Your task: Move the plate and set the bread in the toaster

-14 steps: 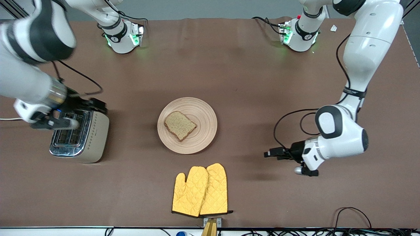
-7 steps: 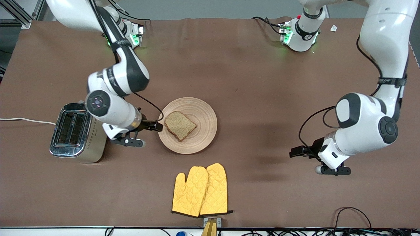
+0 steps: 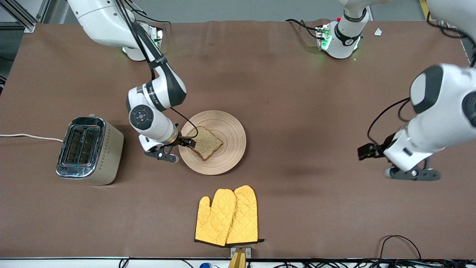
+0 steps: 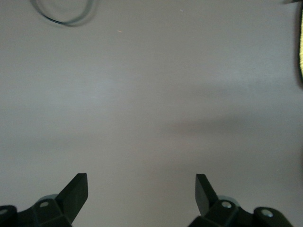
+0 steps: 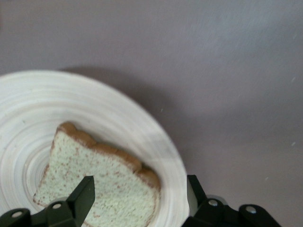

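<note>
The pale wooden plate (image 3: pixel 231 130) lies mid-table with the speckled bread slice (image 3: pixel 206 143) on it. The beige and chrome toaster (image 3: pixel 89 149) stands toward the right arm's end, both slots empty. My right gripper (image 3: pixel 189 143) is open and low at the plate's rim on the toaster side. In the right wrist view its fingers (image 5: pixel 84 193) straddle a corner of the bread (image 5: pixel 94 177) and the plate's rim (image 5: pixel 168 151). My left gripper (image 3: pixel 365 151) is open and empty over bare table at the left arm's end; its wrist view shows open fingers (image 4: pixel 75 191) over bare table.
A pair of yellow oven mitts (image 3: pixel 227 216) lies nearer to the front camera than the plate. The toaster's white cord (image 3: pixel 29 136) runs off the table's end. Black cables (image 3: pixel 399 243) lie at the front edge near the left arm's end.
My right gripper has swung from over the toaster to the plate's rim by the bread. My left arm has drawn away from the plate toward its own end of the table.
</note>
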{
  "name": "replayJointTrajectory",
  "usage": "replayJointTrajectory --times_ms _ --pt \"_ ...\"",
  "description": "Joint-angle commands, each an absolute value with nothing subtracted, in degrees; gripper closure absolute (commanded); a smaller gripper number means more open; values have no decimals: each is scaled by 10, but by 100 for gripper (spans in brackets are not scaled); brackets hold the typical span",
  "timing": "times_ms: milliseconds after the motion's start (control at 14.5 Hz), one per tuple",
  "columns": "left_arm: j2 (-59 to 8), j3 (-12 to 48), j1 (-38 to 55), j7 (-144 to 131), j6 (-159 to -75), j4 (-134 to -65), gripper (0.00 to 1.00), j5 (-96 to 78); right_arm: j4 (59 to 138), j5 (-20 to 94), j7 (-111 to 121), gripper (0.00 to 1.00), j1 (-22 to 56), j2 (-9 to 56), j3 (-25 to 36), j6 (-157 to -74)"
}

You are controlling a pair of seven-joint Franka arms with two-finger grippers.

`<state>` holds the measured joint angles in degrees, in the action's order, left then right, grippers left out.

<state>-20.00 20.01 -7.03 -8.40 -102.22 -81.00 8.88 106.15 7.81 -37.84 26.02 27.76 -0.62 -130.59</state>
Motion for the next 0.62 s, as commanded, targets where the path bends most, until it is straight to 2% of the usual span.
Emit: replayJointTrajectory --times_ms 0,138,345,552 --pt "-135 199 -83 -83 -964 -821 0 112 1072 84 -400 23 276 286 -2 -1313" --pt "-110 199 -95 -81 -927 -816 0 109 1079 84 -400 28 278 291 -2 -1317" --pt "-80 202 -118 -80 -885 -816 0 84 1098 84 -400 41 284 294 -2 -1346" --pt "-43 186 -120 -77 -846 -820 0 44 1100 85 -405 64 284 295 -2 -1346"
